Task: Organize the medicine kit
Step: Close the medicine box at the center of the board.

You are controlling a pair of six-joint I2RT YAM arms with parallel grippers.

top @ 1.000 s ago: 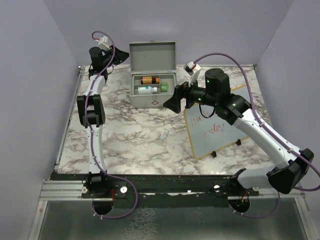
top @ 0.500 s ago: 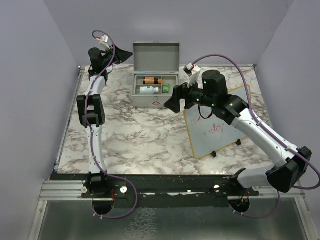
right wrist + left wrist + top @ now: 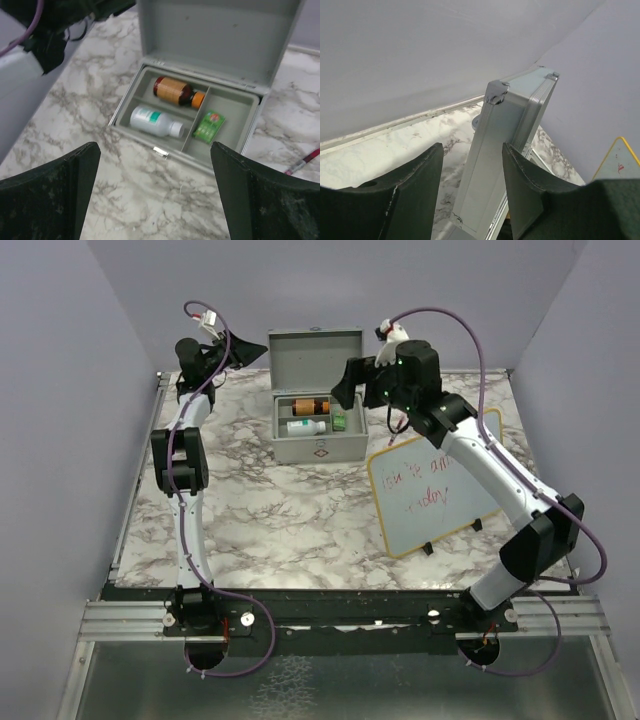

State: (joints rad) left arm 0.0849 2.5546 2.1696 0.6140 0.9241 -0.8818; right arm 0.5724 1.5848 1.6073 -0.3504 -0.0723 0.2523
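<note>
The medicine kit (image 3: pixel 318 447) stands open at the back of the marble table, its lid (image 3: pixel 316 355) upright. In its tray lie an amber bottle (image 3: pixel 174 91), a white bottle (image 3: pixel 151 122) and a green packet (image 3: pixel 209 126). My left gripper (image 3: pixel 254 351) is at the lid's left edge. In the left wrist view the lid's side (image 3: pixel 492 165) runs between the open fingers of the left gripper (image 3: pixel 472 150), with a gap only on its left. My right gripper (image 3: pixel 345 393) hovers over the kit's right end, and the right gripper (image 3: pixel 154 150) stands wide open and empty.
A wood-framed whiteboard (image 3: pixel 430 495) with red writing lies right of the kit. A red pen (image 3: pixel 304 161) rests on the marble beside the kit's right end. The purple walls close in behind the lid and at both sides.
My right gripper moved from beside the kit's front right to above its right end. The kit shifted a little right and forward. My left gripper's fingers spread wider around the lid's edge.
</note>
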